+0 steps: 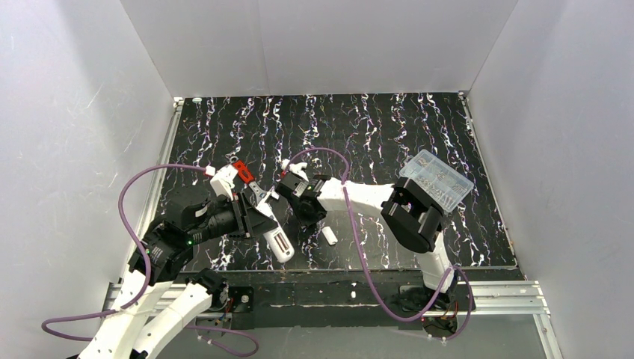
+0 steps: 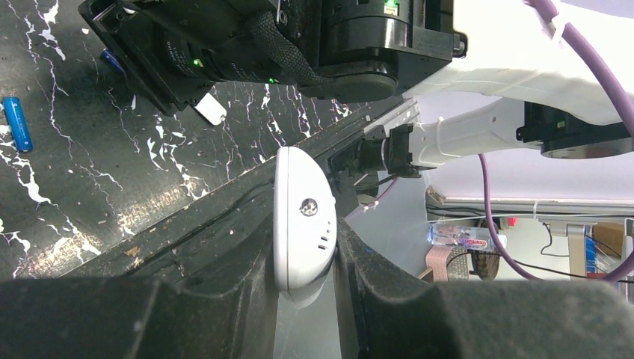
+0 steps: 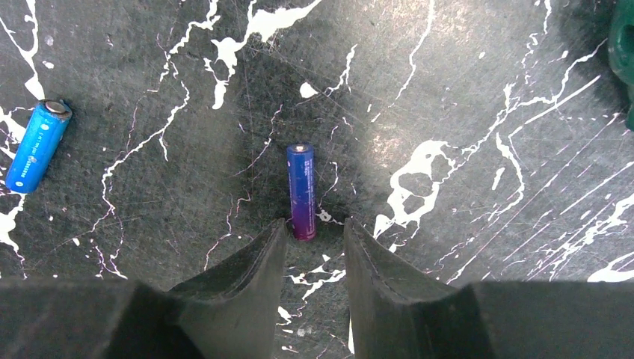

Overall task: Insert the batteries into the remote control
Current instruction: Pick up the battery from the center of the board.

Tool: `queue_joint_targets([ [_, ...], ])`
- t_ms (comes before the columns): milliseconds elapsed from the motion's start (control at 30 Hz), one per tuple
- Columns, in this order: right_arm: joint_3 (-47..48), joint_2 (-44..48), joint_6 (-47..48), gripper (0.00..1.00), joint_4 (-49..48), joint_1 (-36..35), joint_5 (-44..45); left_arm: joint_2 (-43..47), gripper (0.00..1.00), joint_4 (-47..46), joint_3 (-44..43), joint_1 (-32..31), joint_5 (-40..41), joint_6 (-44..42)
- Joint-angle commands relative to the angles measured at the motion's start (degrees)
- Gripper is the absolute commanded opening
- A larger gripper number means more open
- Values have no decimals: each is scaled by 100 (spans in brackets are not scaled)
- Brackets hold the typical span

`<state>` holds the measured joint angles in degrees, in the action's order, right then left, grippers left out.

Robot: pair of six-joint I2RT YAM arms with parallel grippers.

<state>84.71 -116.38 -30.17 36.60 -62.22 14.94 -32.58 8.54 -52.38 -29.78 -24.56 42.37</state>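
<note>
My left gripper (image 2: 306, 280) is shut on the white remote control (image 2: 303, 217), pinching its end; small grey marks show on its face. In the top view it holds the remote (image 1: 278, 241) near the table's front edge. My right gripper (image 3: 314, 228) is open, fingers pointing down at the mat. A blue-purple battery (image 3: 301, 191) lies just ahead of it, its near end between the fingertips. A second blue battery (image 3: 37, 146) lies to the left, also in the left wrist view (image 2: 16, 123). In the top view the right gripper (image 1: 295, 188) hides both batteries.
A clear plastic box (image 1: 437, 179) stands at the right by the right arm. A small white piece (image 1: 329, 236) lies on the mat near the remote. A tool with a red part (image 1: 243, 172) lies behind the left gripper. A green handle (image 3: 624, 37) shows at top right.
</note>
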Motion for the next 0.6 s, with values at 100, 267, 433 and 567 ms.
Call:
queue_joint_targets([
  [100, 208, -307, 47, 36, -120, 23, -132, -38, 0, 25, -165, 25, -102, -106],
  [267, 166, -289, 64, 31, -122, 25, -80, -38, 0, 8, -152, 25, -100, -92],
  [433, 80, -256, 43, 30, -183, 42, -124, -19, 0, 33, -139, 25, -93, -100],
  [567, 55, -263, 16, 30, -203, 67, -93, -13, 0, 47, -139, 25, -78, -109],
])
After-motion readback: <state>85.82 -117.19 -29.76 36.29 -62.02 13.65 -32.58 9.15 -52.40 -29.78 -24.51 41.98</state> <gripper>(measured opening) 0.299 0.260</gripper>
